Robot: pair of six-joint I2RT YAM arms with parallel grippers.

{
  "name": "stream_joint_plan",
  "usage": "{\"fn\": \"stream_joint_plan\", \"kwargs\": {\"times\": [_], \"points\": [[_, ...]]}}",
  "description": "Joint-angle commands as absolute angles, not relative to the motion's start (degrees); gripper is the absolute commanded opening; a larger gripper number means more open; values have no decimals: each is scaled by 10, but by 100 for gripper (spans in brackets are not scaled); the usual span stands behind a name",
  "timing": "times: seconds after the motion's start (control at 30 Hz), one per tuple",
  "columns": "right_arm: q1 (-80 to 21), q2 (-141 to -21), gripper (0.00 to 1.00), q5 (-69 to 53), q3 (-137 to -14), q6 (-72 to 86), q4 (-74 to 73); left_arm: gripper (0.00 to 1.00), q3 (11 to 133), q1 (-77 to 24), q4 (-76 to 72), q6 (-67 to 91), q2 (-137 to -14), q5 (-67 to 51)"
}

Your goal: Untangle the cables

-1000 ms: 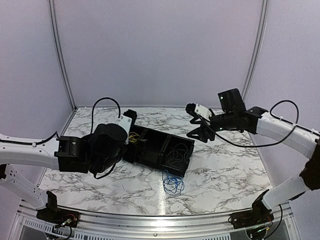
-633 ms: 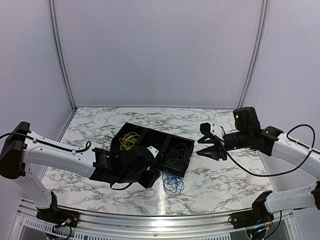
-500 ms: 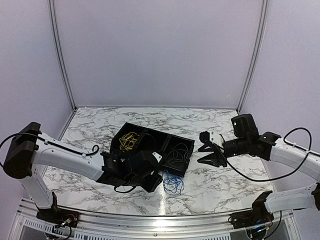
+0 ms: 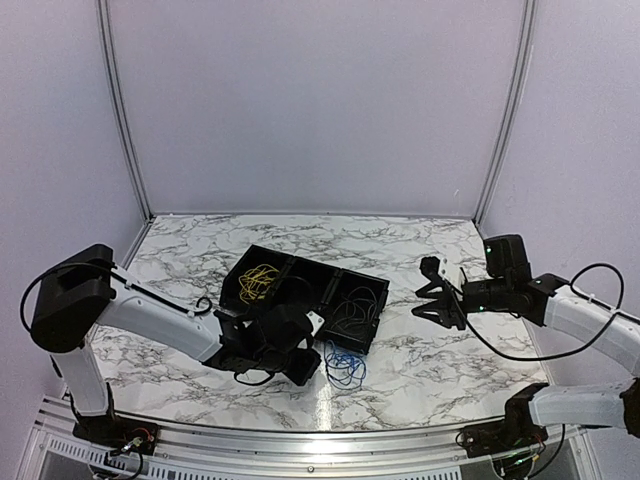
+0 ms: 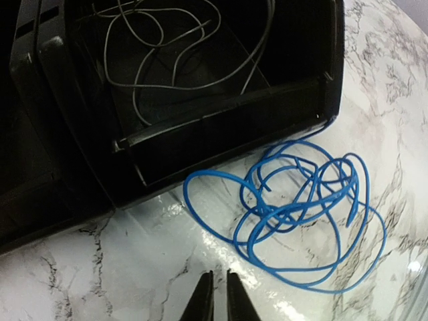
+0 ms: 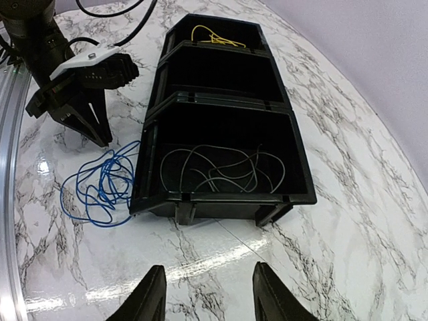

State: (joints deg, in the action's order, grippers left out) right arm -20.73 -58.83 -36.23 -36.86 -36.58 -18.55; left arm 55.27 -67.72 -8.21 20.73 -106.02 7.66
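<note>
Top external view. The black tray [image 4: 283,262] lies aslant mid-table, three compartments in a row. The yellow cable [image 4: 260,281] sits bunched in the far-left compartment, and the grey cable [image 4: 352,312] in the right one. I cannot make out anything in the middle compartment. The blue cable [image 4: 345,368] lies on the table [image 4: 450,350], just near of the tray's right end. The left gripper [image 4: 303,372] hangs low just left of the blue cable. The right gripper [image 4: 437,296] is well off to the right, above bare marble.

Left wrist view. The jaws are all but closed, with only a thin slit between them and nothing in it. The blue cable [image 5: 301,207] is just beyond the tips, not touched, its loops crossing over one another.

Right wrist view. The two fingers [image 6: 152,294] stand apart, roughly half spread, with nothing held. All three colours show separately from here.

Progress, as I judge it: the colours are already parted, so most of the job looks done. What is left is the blue cable, outside the tray and looped on itself. The middle compartment looks like its likely home.
</note>
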Motion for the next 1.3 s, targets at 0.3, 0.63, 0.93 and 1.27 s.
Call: {"fn": "stream_joint_plan", "kwargs": {"times": [0.3,0.63,0.93,1.27], "points": [[-180,-623,43,-354,-364,-394,-156,22,476,-695,-122,201,-899,110],[-180,-593,47,-378,-368,-384,-157,35,614,-685,-44,241,-1057,102],[-180,-599,49,-354,-366,-385,-152,32,651,-679,-44,272,-1115,38],[-180,-648,51,-300,-376,-388,-145,0,613,-679,-109,249,-1086,51]]}}
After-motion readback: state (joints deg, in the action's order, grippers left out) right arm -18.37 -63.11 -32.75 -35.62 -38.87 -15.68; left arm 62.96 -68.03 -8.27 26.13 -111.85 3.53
